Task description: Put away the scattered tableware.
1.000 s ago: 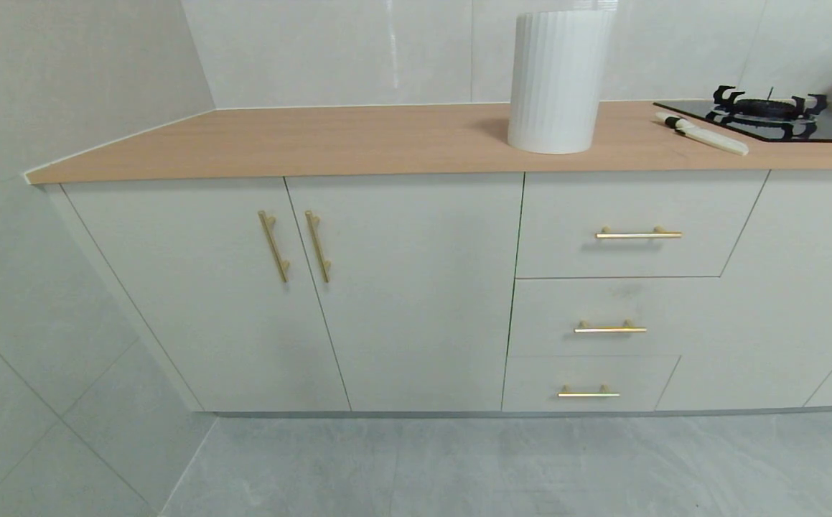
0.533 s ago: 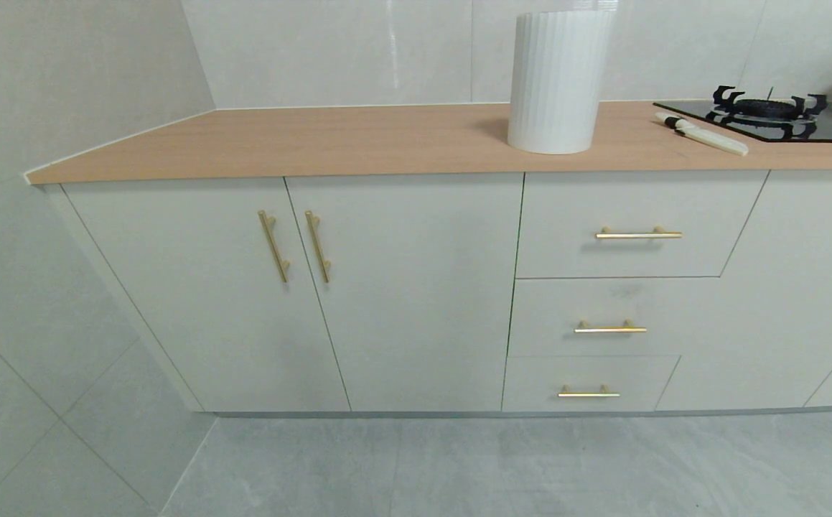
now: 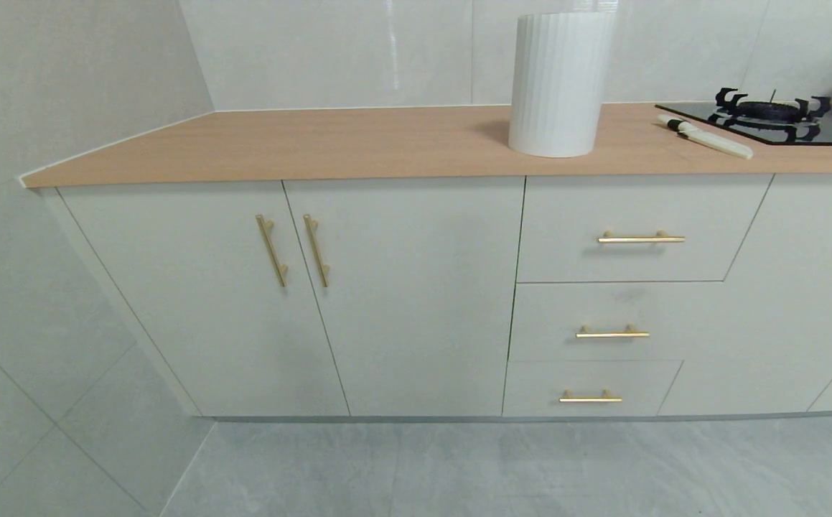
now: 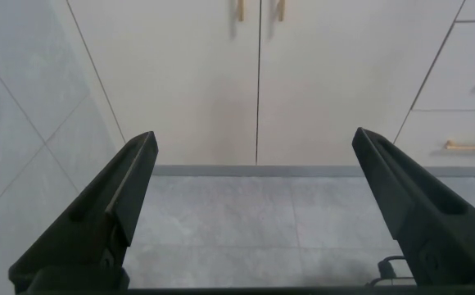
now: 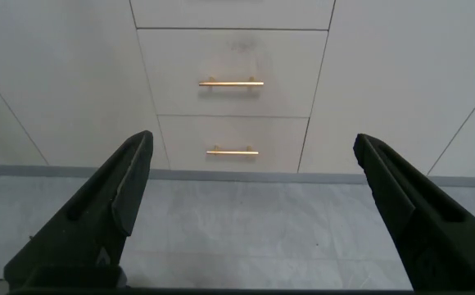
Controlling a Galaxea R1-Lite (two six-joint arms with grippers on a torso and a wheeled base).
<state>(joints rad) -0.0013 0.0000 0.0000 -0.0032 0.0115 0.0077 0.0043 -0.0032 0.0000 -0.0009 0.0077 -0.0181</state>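
a wooden countertop (image 3: 315, 143) runs along the tiled wall. on it stands a ribbed white canister (image 3: 561, 82), upright, on the part of the counter above the seam between the doors and the drawers. its mouth is seen edge-on in the head view, so what it holds cannot be told. well apart from it, toward the robot's right, a pale utensil (image 3: 706, 136) with a dark band near one end lies flat on the counter, just beside the front corner of the black hob (image 3: 774, 115).

below the counter, the double doors (image 3: 293, 301) are shut, their two gold handles side by side at the middle seam. to their right a stack of three drawers is also shut: top drawer (image 3: 631, 208), middle drawer (image 3: 602, 305) and bottom drawer (image 3: 588, 377), each with a gold bar handle. their contents are hidden.

the left gripper (image 4: 254, 141) hangs low before the double doors, fingers spread wide, with the grey floor (image 4: 237, 221) seen through the gap. the right gripper (image 5: 254, 143) hangs low facing the middle and bottom drawers, fingers likewise spread wide apart.
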